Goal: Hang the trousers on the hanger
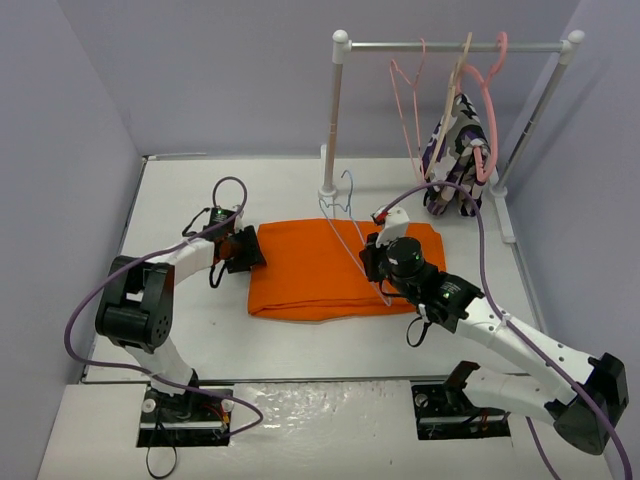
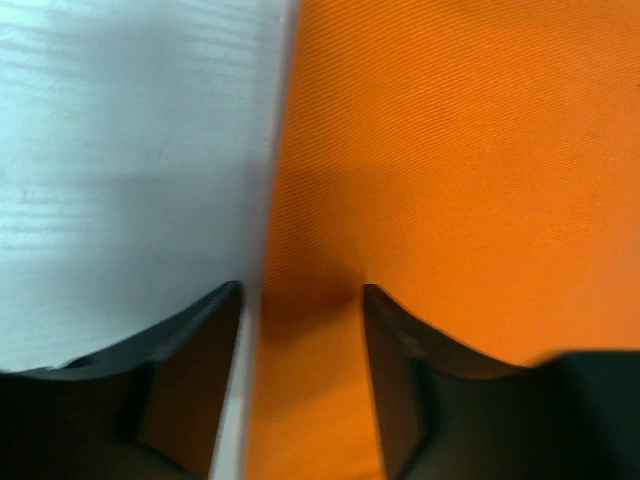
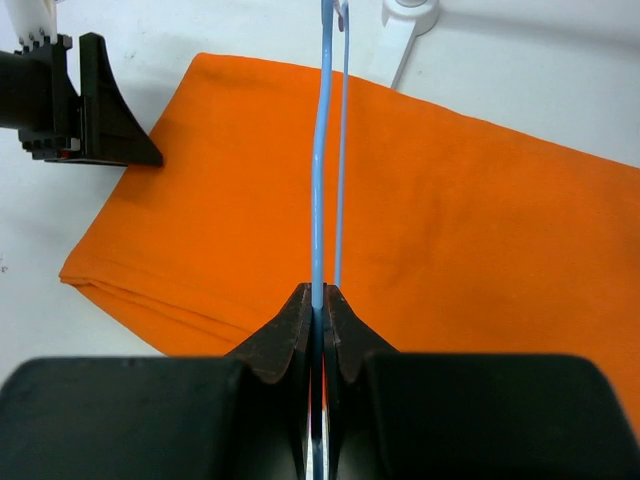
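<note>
The folded orange trousers (image 1: 310, 270) lie flat in the middle of the table. My left gripper (image 1: 247, 250) is at their left edge, low on the table. In the left wrist view its jaws (image 2: 300, 292) stand apart, with the edge of the trousers (image 2: 470, 180) between them, one finger over the white table and one over the cloth. My right gripper (image 1: 376, 262) is shut on the thin light-blue hanger (image 1: 345, 232), which slants above the cloth with its hook towards the rack. In the right wrist view the hanger wire (image 3: 320, 170) runs straight out of the shut jaws (image 3: 318, 292) above the trousers (image 3: 450, 220).
A white clothes rack (image 1: 450, 46) stands at the back right, its left post base (image 1: 327, 188) just behind the trousers. On it hang pink hangers (image 1: 405, 90), a beige hanger (image 1: 455, 85) and a purple-white-black patterned garment (image 1: 455, 150). Grey walls close in the table.
</note>
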